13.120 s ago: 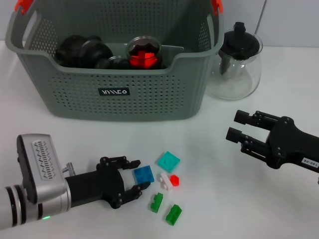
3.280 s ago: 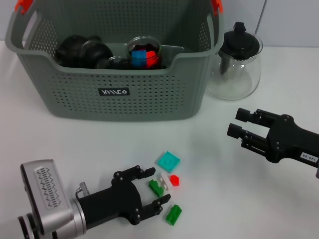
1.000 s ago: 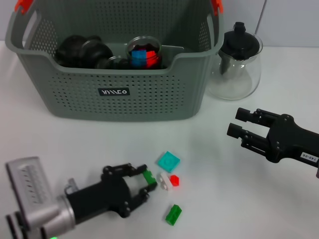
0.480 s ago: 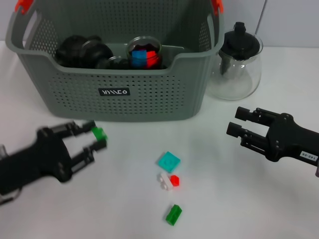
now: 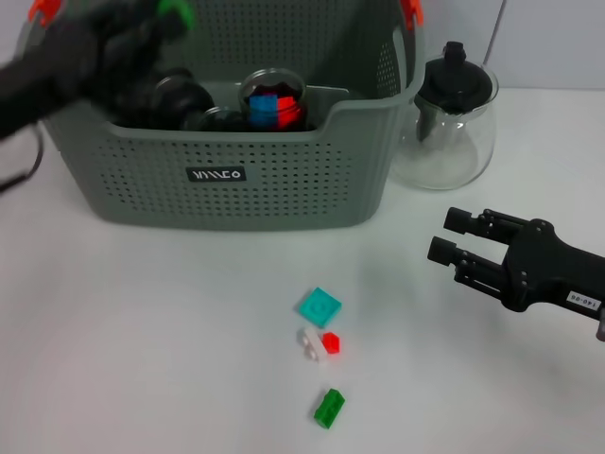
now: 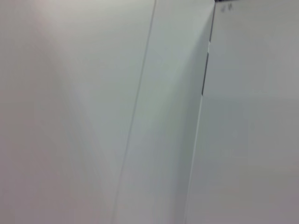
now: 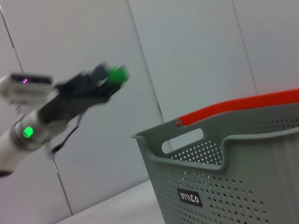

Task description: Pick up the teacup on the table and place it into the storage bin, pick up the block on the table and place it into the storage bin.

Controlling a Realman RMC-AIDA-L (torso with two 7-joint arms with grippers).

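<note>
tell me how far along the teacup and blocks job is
Done: the storage bin already holds dark cups and a glass cup with a blue block and a red block inside. In hand: the left gripper carries a green block above the bin's left end. Left: a teal block, a red and white cluster and another green block on the table. The right gripper hangs open, idle, beside the glass teapot.

we see a white table (image 5: 142, 312) carrying the grey storage bin (image 5: 227, 175) at the back, with a glass teapot (image 5: 452, 118) just beside its right end. nearer the front lie a teal block (image 5: 319, 306), a small white-and-red piece (image 5: 320, 343) and a green block (image 5: 329, 408).
</note>
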